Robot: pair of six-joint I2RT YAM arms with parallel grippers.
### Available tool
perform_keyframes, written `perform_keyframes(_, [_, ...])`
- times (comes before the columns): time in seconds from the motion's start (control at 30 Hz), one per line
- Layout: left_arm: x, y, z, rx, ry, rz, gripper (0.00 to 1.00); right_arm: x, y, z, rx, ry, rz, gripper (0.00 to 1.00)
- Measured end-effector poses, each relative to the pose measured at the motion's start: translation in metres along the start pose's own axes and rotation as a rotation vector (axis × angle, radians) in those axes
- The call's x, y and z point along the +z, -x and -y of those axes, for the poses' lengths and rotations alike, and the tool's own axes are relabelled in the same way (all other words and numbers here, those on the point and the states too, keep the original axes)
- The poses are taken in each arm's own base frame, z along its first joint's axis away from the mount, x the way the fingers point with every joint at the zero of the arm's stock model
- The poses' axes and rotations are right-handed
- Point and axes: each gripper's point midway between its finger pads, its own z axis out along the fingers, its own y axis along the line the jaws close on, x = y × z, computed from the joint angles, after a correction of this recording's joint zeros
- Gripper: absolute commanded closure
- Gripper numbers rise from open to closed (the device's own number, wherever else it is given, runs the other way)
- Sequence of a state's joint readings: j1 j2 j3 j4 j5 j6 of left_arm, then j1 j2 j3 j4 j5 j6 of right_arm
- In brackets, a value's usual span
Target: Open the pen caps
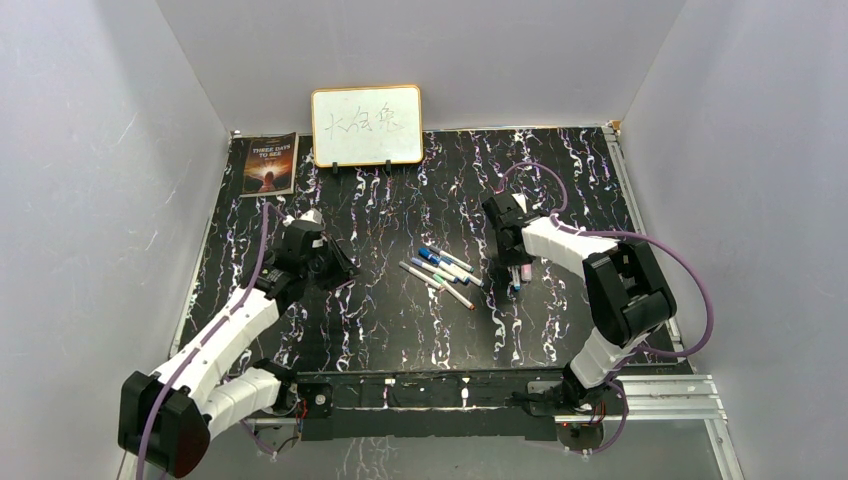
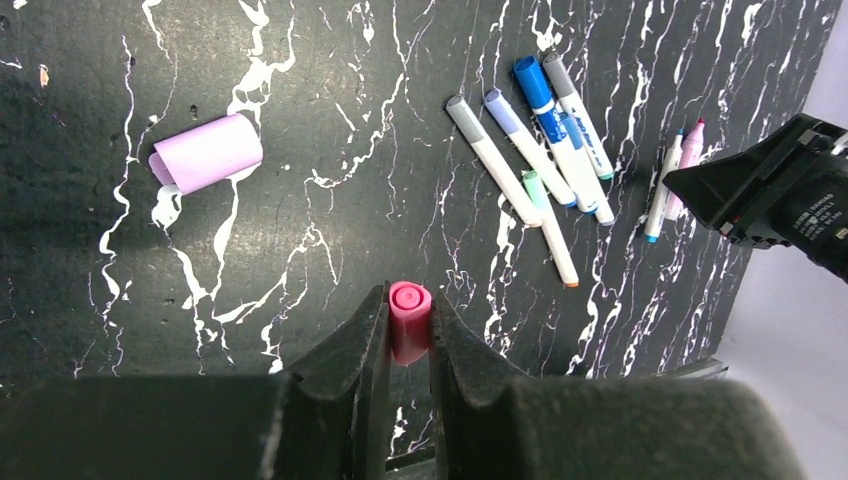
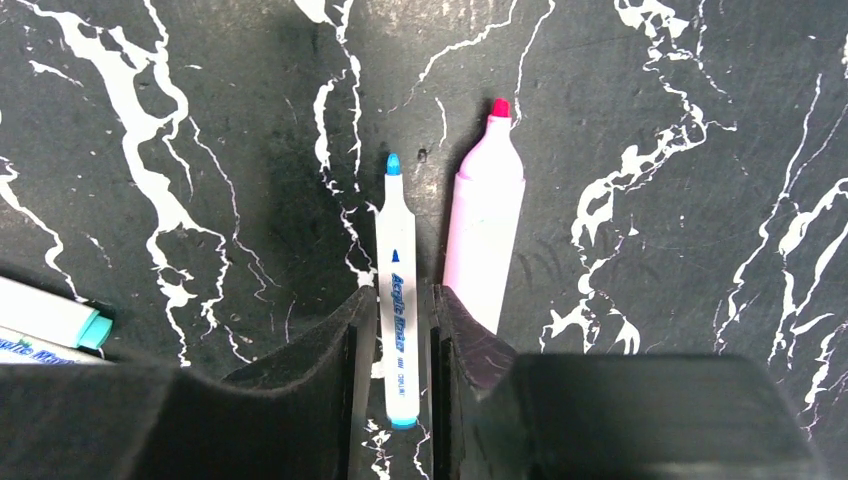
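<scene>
Our left hand (image 2: 408, 300) is clamped on a pink cap (image 2: 409, 322), lower centre of the left wrist view, held above the bench (image 2: 330, 180) (presumably to set it aside). The pink marker (image 3: 485, 220) lies bare-tipped mid-frame in the right wrist view, just beside a blue-tipped pen (image 3: 395, 240). The right hand (image 3: 403, 300) straddles that pen closely; it is not pinching it. Six capped pens (image 2: 540, 130) wait upper right.
</scene>
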State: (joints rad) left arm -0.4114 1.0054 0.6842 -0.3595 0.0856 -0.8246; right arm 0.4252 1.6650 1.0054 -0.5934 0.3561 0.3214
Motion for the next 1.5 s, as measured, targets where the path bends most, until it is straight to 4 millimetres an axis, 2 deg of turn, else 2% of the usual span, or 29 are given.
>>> perform_keyframes(0.23, [0.011,-0.006,-0.013,0.016,0.063,-0.037,0.99,0.0,-0.002,-0.003,-0.002,0.02,-0.008,0.74])
perform_keyframes(0.33, [0.017,-0.01,-0.021,0.027,0.105,-0.063,0.98,-0.001,-0.002,-0.005,-0.003,0.028,-0.014,0.68])
perform_keyframes(0.43, [0.023,-0.008,-0.027,0.05,0.15,-0.082,0.98,-0.006,0.001,-0.007,0.0,0.044,-0.011,0.58])
perform_keyframes(0.6, [0.032,0.001,-0.033,0.103,0.22,-0.087,0.96,-0.028,0.015,-0.013,0.025,0.116,0.034,0.51])
perform_keyframes(0.8, [0.049,0.01,-0.049,0.18,0.326,-0.1,0.92,-0.063,0.028,-0.031,0.057,0.272,0.097,0.5])
perform_keyframes(0.9, [0.058,0.008,-0.061,0.213,0.375,-0.124,0.89,-0.073,0.028,-0.041,0.052,0.333,0.102,0.5])
perform_keyframes(1.03, [0.064,0.004,-0.072,0.247,0.414,-0.152,0.8,-0.078,0.021,-0.055,0.028,0.396,0.084,0.5])
perform_keyframes(1.27, [0.069,0.009,-0.073,0.286,0.414,-0.145,0.64,-0.072,-0.005,-0.072,-0.021,0.437,0.033,0.51])
perform_keyframes(1.5, [0.068,0.01,-0.074,0.291,0.419,-0.146,0.57,-0.064,-0.022,-0.082,-0.06,0.442,0.001,0.51])
